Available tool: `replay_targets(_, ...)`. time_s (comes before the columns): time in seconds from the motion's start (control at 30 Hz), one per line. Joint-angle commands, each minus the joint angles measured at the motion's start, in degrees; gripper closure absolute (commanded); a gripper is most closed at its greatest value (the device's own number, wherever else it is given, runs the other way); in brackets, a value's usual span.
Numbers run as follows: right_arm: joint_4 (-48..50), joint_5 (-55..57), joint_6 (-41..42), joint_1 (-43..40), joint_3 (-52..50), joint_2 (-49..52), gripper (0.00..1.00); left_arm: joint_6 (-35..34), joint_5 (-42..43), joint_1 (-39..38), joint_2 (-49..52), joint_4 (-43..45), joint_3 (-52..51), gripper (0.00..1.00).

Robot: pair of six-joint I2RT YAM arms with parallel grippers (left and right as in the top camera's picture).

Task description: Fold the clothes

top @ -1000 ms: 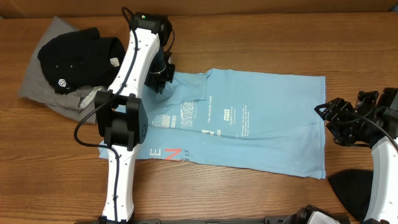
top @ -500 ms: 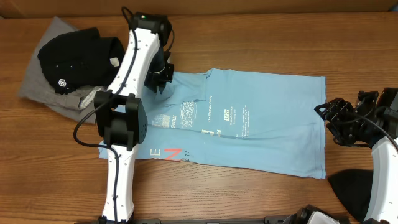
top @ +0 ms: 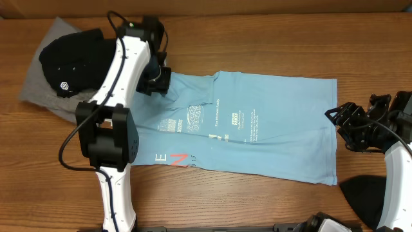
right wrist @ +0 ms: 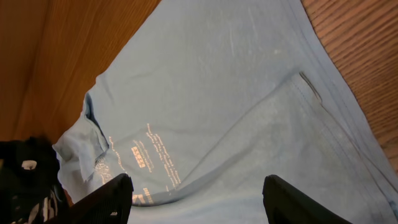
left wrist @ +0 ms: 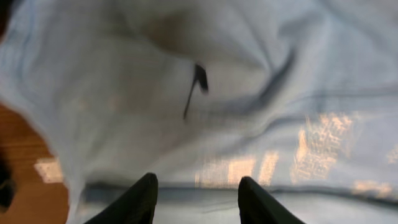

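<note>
The light blue T-shirt (top: 270, 129) lies on the wooden table, folded into a long band, its white print and red-white lettering facing up. My left gripper (top: 158, 80) hovers at the shirt's upper left corner. In the left wrist view that gripper (left wrist: 196, 190) is open, its fingertips (left wrist: 146, 196) apart over blurred blue cloth (left wrist: 236, 81) with nothing between them. My right gripper (top: 336, 125) stands at the shirt's right edge. It (right wrist: 199, 190) is open wide over the blue fabric (right wrist: 236, 93) and holds nothing.
A black T-shirt (top: 77, 61) lies bunched on a grey one (top: 35, 87) at the back left, just beside the left arm (top: 119, 77). A dark shape (top: 364, 193) sits at the front right corner. Bare wood (top: 270, 45) runs behind the shirt.
The left gripper has opened and let go of the shirt's corner, and the left arm has swung to the left. The right arm has not moved.
</note>
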Motion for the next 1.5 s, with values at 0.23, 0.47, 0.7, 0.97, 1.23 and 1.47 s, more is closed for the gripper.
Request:
replay_targets(0.23, 0.6, 0.2, -0.6, 0.2, 1.4, -0.5, 0.29, 0.4, 1.3, 0.4, 1.1, 13.8, -10.7, 0.56)
replay_targets(0.47, 0.5, 0.2, -0.7, 0.2, 1.4, -0.5, 0.29, 0.8, 1.3, 0.4, 1.1, 18.0, -15.2, 0.63)
replay_targets(0.7, 0.5, 0.2, -0.6, 0.2, 1.4, -0.5, 0.29, 0.9, 1.3, 0.4, 1.1, 19.2, -18.2, 0.80)
replay_targets(0.97, 0.5, 0.2, -0.7, 0.2, 1.4, -0.5, 0.29, 1.4, 1.2, 0.5, 1.0, 17.1, -15.6, 0.92)
replay_targets(1.23, 0.5, 0.2, -0.7, 0.2, 1.4, -0.5, 0.29, 1.4, -1.3, 0.5, 1.0, 13.2, -12.7, 0.85)
replay_targets(1.47, 0.4, 0.2, -0.7, 0.2, 1.4, -0.5, 0.29, 1.4, -1.1, 0.5, 1.0, 12.3, -12.7, 0.96)
